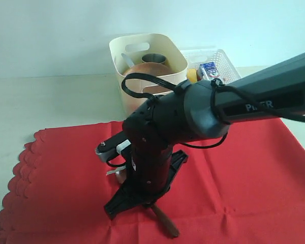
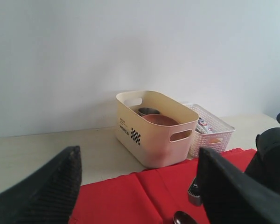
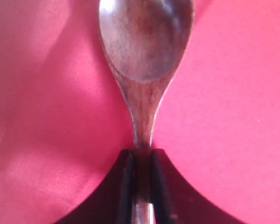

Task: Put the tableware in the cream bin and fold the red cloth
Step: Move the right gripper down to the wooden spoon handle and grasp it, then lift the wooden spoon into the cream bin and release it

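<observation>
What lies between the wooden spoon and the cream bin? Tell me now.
Only the red cloth lies between the wooden spoon and the cream bin. No other item sits on that stretch, as the left wrist view shows.

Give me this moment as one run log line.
right gripper: shut on wooden spoon handle | left gripper: open, empty | cream bin: holds plate, cup | red cloth: unfolded
</observation>
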Action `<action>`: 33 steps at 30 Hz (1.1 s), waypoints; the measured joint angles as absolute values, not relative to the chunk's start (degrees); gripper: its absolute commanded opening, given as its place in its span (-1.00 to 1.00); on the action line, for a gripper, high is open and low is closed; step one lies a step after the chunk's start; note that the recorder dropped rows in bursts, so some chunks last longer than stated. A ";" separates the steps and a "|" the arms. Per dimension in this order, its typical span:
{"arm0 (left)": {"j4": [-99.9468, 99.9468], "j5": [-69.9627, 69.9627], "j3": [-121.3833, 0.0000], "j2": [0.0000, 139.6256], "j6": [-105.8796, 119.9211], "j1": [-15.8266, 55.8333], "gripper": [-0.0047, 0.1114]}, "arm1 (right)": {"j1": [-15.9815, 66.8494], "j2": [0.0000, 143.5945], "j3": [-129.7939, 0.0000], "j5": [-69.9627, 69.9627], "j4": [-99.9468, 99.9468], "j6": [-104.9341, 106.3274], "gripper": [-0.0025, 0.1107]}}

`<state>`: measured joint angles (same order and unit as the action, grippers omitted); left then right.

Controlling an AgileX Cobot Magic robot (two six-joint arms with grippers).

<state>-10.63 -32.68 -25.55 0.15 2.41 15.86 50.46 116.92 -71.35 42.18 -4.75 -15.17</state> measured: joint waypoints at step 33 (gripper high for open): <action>-10.63 -32.93 -24.92 0.15 2.41 15.86 0.24 | 19.75 123.21 -108.03 29.30 50.04 53.44 -0.96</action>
